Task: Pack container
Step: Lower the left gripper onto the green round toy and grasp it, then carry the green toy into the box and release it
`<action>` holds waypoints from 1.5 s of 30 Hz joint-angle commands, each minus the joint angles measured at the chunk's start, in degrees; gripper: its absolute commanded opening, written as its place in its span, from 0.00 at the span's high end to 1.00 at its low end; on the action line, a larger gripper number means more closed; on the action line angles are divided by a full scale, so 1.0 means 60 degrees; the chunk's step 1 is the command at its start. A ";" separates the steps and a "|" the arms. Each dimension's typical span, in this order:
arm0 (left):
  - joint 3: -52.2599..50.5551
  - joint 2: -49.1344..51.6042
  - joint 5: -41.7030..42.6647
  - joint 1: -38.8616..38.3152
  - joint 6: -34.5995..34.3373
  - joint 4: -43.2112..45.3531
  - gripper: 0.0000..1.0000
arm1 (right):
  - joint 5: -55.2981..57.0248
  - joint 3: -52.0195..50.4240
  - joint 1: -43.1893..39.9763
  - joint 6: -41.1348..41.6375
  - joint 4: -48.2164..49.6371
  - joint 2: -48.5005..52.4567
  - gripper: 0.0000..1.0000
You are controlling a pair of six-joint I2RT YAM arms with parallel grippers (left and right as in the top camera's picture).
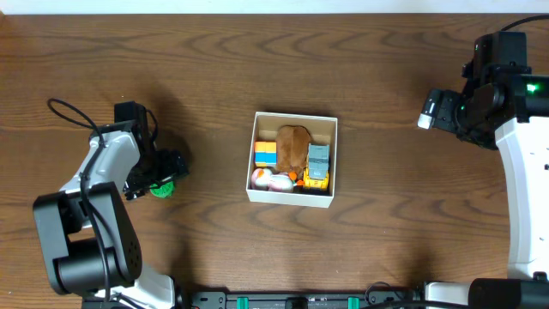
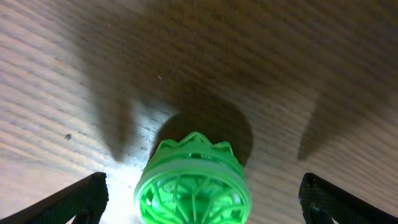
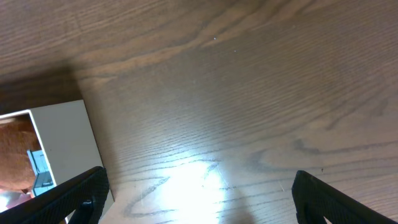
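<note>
Container (image 1: 288,198), a square, shallow, lidless cardboard box with white walls and a tan-brown inside, sits flat on the brown wooden table (image 1: 386,51) with its mouth facing straight up. Being square, it has no clear long axis; its sides are turned slightly off the table's edges. It lies between the two arms, well apart from both sets of jaws. Inside it are a brown plush toy (image 1: 293,144), an orange and blue block (image 1: 265,154), a grey and yellow toy vehicle (image 1: 317,165) and a white and pink rounded toy (image 1: 265,179).

The left gripper (image 2: 202,200) has its jaws spread wide, with a round green plastic toy (image 2: 191,177) on the table between them, touching neither finger. The right gripper (image 3: 204,198) also has its jaws wide apart over bare wood, gripping nothing; a white corner of the container shows just outside one finger (image 3: 81,193).
</note>
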 commanded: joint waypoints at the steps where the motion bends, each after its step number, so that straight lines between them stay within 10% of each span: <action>1: 0.0055 0.0244 -0.0007 0.0084 -0.0073 0.0066 0.02 | 0.0000 -0.0018 -0.0047 -0.0131 -0.0011 0.0007 0.05; 9: 0.0055 0.0379 -0.0007 0.0127 -0.0069 0.0138 0.02 | 0.0000 -0.0018 -0.0047 -0.0131 -0.0011 0.0007 0.05; 14: 0.0051 0.0379 -0.0004 0.0127 -0.0069 0.0135 0.29 | 0.0000 -0.0018 -0.0047 -0.0131 -0.0015 0.0007 0.05; 22: 0.0055 0.0379 -0.0004 0.0127 -0.0069 0.0055 0.42 | 0.0000 -0.0018 -0.0047 -0.0131 -0.0015 0.0007 0.05; 45: 0.1009 -0.0120 0.0000 -0.0157 -0.0073 -0.0783 0.62 | 0.0000 -0.0018 -0.0047 -0.0131 -0.0007 0.0007 0.05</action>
